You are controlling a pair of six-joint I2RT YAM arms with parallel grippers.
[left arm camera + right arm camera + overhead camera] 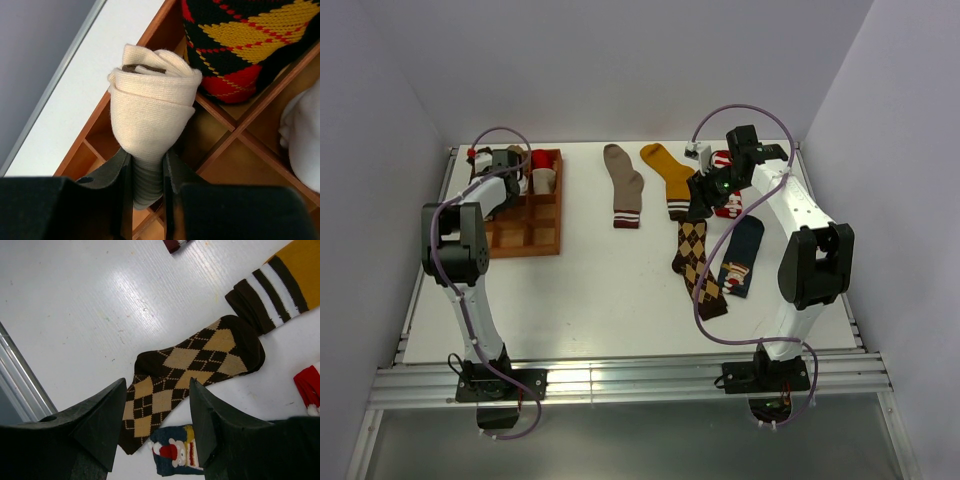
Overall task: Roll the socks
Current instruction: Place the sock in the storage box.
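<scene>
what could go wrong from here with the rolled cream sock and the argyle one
The left gripper pinches only the tail end of the rolled cream sock, so the roll may loosen once dropped into the wooden tray. It hangs near a divider, so it could land astride two cells. The open right gripper hovers over the argyle sock, whose end lies close to the navy cartoon sock; a grasp might drag both.
</scene>
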